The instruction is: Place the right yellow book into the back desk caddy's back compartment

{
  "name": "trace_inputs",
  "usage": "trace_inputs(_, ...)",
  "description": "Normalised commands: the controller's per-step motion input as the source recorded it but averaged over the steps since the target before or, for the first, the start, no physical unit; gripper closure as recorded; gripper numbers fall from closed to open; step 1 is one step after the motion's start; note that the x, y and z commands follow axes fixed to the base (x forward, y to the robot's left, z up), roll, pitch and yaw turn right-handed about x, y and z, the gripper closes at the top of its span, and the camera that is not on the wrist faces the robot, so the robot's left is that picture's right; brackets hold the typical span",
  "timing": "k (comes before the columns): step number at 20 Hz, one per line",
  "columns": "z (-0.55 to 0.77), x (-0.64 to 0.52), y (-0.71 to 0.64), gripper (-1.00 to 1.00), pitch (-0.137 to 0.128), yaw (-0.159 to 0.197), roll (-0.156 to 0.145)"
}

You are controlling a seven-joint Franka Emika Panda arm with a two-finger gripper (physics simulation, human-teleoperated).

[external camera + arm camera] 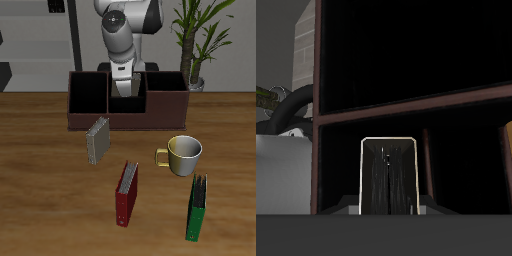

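Note:
My gripper hangs low over the middle of the back desk caddy, a long dark reddish-brown box. In the wrist view the gripper is shut on a thin rectangular book with a pale rim, the right yellow book. The book hangs upright inside the back compartment, the middle black-lined bay. In the exterior view the hand hides the held book. The caddy's divider separates this bay from the one beside it.
A second grey-tan book stands on the table in front of the caddy. A yellow-green mug, a red book and a green book stand nearer the table's front edge. A potted plant stands behind the caddy.

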Motion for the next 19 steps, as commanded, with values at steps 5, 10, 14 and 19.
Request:
trace_inputs(5, 0.02, 0.00, -0.04, -1.00, 0.018, -0.038, -0.023)
trace_inputs(10, 0.04, 0.04, 0.02, -1.00, 0.006, -0.020, 0.008)
trace_inputs(14, 0.05, 0.01, 0.02, -1.00, -0.007, -0.012, 0.010)
trace_inputs(19, 0.04, 0.03, 0.03, -1.00, -0.011, -0.009, 0.007)
